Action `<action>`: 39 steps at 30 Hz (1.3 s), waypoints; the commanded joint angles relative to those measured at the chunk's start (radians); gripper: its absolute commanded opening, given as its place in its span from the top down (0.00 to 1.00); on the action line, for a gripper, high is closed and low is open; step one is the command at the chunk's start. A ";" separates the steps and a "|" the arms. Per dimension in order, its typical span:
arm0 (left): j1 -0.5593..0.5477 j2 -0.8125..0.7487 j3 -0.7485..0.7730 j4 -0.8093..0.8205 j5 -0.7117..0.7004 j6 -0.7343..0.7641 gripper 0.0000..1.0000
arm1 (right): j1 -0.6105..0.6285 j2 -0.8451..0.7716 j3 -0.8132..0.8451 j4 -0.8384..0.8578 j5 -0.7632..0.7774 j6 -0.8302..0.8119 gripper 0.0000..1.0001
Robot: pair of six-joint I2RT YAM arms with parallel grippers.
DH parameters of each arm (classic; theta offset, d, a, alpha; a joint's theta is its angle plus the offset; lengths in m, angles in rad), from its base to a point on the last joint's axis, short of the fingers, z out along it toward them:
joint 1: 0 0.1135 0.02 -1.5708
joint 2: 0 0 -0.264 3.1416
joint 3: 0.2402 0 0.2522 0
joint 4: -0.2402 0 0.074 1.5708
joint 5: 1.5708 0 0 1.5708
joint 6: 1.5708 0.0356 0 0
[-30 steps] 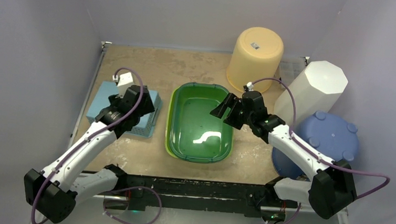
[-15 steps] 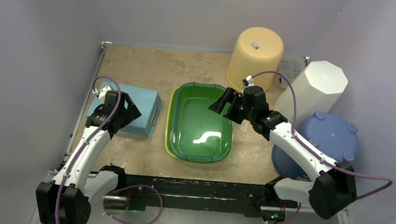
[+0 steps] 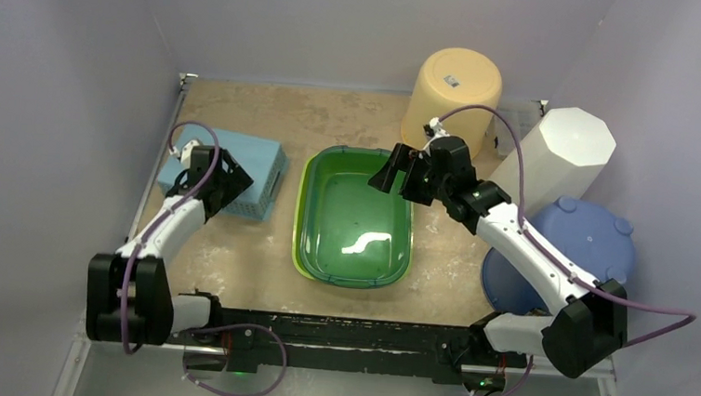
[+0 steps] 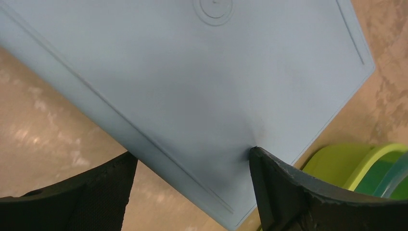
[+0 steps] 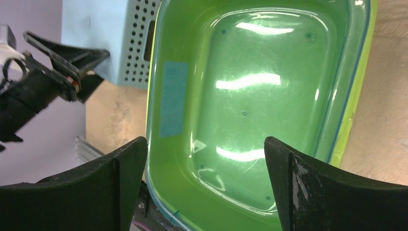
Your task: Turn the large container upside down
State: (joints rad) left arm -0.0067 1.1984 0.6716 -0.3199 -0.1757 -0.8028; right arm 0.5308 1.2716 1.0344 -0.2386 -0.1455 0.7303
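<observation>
Green container (image 3: 337,206) upright at centre; both grippers wide open, holding nothing.
Inverted blue basin (image 3: 577,242), white bin (image 3: 559,157) and yellow bucket (image 3: 452,93) stand right and behind; inverted blue basket (image 3: 260,178) just left. Right gripper (image 5: 204,144) above the container, left gripper (image 4: 191,156) above the basket.

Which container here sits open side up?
The green tub in the middle; the blue basket, yellow bucket, white bin and round blue tub show their bottoms.

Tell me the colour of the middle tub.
Green tub, with a lime outer edge; the right wrist view shows it best.
</observation>
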 commanded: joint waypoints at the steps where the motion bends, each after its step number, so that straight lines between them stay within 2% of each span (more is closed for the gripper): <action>1: 0.038 0.207 0.119 0.166 0.022 0.069 0.19 | 0.002 0.016 0.085 -0.078 0.067 -0.098 0.07; 4: 0.055 0.345 0.218 0.189 0.034 0.128 0.24 | 0.002 0.027 0.115 -0.114 0.109 -0.123 0.05; 7: 0.082 0.455 0.304 0.211 0.054 0.105 0.27 | 0.000 0.035 0.140 -0.142 0.134 -0.143 0.04; 14: 0.093 0.658 0.437 0.324 0.158 -0.045 0.30 | 0.000 0.024 0.167 -0.182 0.156 -0.158 0.04; 19: 0.088 0.723 0.438 0.440 0.202 -0.204 0.32 | 0.000 0.006 0.160 -0.198 0.178 -0.161 0.03; 23: 0.051 0.711 0.428 0.472 0.183 -0.282 0.33 | 0.000 -0.001 0.158 -0.205 0.181 -0.161 0.03; 27: -0.018 0.602 0.381 0.432 0.063 -0.275 0.29 | 0.000 -0.012 0.159 -0.212 0.194 -0.165 0.03; 30: -0.031 0.541 0.335 0.447 0.057 -0.256 0.28 | 0.000 -0.018 0.156 -0.212 0.196 -0.165 0.02; 39: -0.113 0.489 0.304 0.435 0.055 -0.202 0.27 | 0.000 -0.027 0.143 -0.202 0.180 -0.162 0.02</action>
State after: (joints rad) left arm -0.0837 1.7477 0.9920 0.1112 -0.0967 -1.0519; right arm 0.5308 1.2797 1.1584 -0.4362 0.0181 0.5819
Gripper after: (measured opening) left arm 0.725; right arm 0.980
